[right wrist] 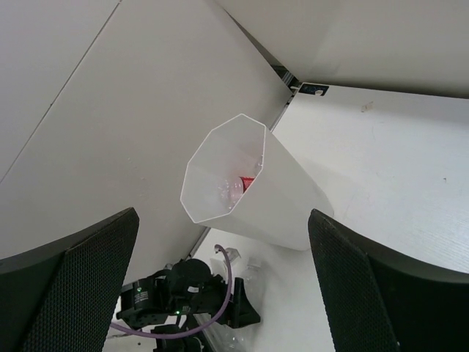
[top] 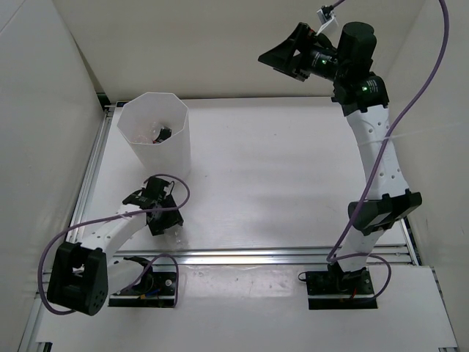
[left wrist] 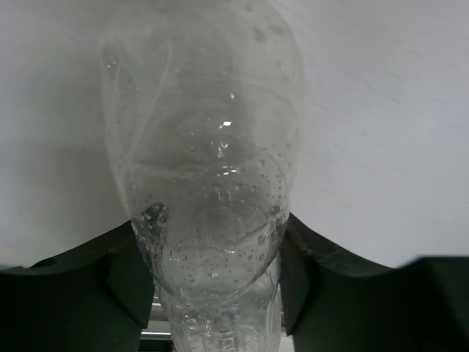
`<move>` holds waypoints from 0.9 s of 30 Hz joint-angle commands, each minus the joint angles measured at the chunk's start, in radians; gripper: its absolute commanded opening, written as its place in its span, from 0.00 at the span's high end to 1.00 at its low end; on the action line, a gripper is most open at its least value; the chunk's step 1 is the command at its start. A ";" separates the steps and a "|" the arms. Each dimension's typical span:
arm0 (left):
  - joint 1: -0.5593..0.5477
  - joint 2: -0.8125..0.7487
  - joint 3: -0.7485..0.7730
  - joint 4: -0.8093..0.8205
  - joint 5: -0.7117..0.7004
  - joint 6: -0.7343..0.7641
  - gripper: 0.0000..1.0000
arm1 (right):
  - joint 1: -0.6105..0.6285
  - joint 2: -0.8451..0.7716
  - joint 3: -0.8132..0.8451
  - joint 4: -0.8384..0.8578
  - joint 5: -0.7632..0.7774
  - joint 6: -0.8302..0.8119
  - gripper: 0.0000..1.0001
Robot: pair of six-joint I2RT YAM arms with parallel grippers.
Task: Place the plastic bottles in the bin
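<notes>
While the right gripper (top: 281, 53) hangs high, fingers spread and empty, the left gripper (left wrist: 212, 268) is clamped on a clear bottle (left wrist: 205, 147) low over the table (top: 293, 183), near the bin (top: 174, 150). Next move, I reckon: lift it above the rim, then let go.

A robotics lab test cell is indicated — a white table (top: 278, 169) is boxed in by plain white panel walls (top: 44, 110) and edged with aluminium rails (top: 293, 255), a left arm (top: 117, 231) and a right arm (top: 381, 154) are bolted at its near edge, and purple cables (top: 445, 22) are looped from them.
</notes>
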 commanded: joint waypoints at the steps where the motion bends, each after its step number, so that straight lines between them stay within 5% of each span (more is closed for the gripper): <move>1: -0.012 -0.076 -0.006 0.062 0.055 -0.011 0.38 | -0.008 -0.068 -0.023 0.005 -0.037 0.003 0.00; 6: -0.012 -0.233 0.023 0.039 0.137 -0.011 0.50 | -0.027 -0.088 -0.061 0.005 -0.037 0.003 0.00; 13: -0.084 -0.352 0.406 -0.050 0.135 0.021 0.54 | -0.045 -0.107 -0.114 0.005 -0.028 0.012 0.00; 20: -0.084 -0.093 1.020 -0.050 -0.063 0.197 0.52 | -0.054 -0.076 -0.092 0.014 -0.037 0.034 0.00; 27: -0.027 0.206 1.274 -0.050 -0.241 0.320 0.39 | -0.054 -0.055 -0.048 0.023 -0.055 0.057 0.00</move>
